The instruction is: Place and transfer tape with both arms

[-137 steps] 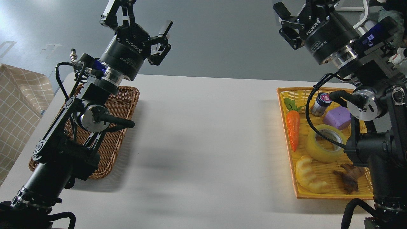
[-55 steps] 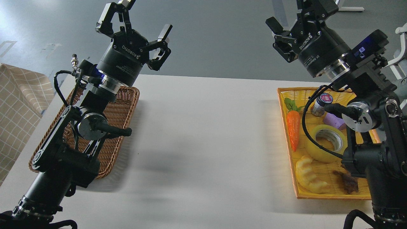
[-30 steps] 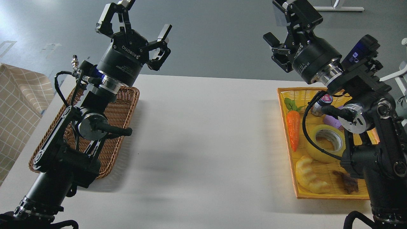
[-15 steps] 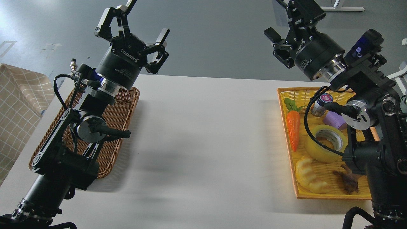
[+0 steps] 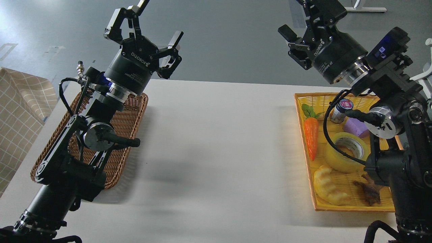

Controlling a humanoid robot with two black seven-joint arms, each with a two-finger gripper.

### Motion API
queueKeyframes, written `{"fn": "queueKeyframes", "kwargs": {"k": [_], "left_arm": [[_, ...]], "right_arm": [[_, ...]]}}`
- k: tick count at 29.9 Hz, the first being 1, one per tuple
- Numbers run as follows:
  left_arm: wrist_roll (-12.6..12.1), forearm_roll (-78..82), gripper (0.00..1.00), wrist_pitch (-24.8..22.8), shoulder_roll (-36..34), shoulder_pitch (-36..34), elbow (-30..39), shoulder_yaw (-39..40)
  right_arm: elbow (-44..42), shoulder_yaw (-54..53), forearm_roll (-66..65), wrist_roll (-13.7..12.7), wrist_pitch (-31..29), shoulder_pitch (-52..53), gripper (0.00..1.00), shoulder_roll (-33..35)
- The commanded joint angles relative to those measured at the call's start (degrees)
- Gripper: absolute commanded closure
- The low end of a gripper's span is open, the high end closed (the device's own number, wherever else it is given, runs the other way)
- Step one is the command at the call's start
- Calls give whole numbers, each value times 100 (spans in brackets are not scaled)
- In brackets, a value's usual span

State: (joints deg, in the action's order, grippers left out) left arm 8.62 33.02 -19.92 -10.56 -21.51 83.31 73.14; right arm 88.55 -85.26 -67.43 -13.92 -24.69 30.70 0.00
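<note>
Table: white, wide, spans the view; middle bare between two baskets.
Left arm: black, enters from lower left, rises over the brown basket; silver joint disc facing the view, cable looped at the wrist.
Right arm: black, enters from lower right, stands over the right part of the yellow basket; cable hangs across the tape.
Brown basket: wicker, on the left side of the table, partly hidden by the left arm; contents not visible.
Yellow basket: woven, on the right side of the table; holds tape and several small items.
Left gripper: raised above the far table edge, fingers spread wide, nothing between them.
Right gripper: raised above the far edge of the yellow basket, partly cut by the top of the view; both fingers visible, spread wide.
Tape: translucent yellow roll with pale core, lying flat in the middle of the yellow basket, hole upward; well below both grippers, touched by neither.
Croissant toy: pale yellow, near front-left of tape.
Carrot toy: orange, green top, just left of tape.
Purple block: behind tape, partly hidden by arm.
Brown item: dark, front-right of tape; kind unclear.
Small jar: at the far end of the basket, behind the block.
</note>
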Motion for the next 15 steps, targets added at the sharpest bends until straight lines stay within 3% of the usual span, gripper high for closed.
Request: {"fn": "queueKeyframes", "kwargs": {"k": [1, 3, 10, 14, 15], "left_arm": [[-1, 11, 2, -3, -60, 7, -7, 7], [-9, 11, 2, -3, -87, 7, 1, 33], [-18, 11, 2, -3, -122, 16, 28, 33], [-36, 11, 2, 5, -113, 24, 28, 25], [-36, 11, 2, 5, -113, 24, 28, 25]], "right_arm": [[22, 0, -33, -58, 148, 41, 0, 0], [13, 0, -33, -76, 394, 59, 2, 192], [356, -17, -24, -85, 386, 59, 4, 923], [575, -9, -24, -76, 220, 85, 5, 1737], [610, 9, -33, -32, 132, 76, 11, 2027]]}}
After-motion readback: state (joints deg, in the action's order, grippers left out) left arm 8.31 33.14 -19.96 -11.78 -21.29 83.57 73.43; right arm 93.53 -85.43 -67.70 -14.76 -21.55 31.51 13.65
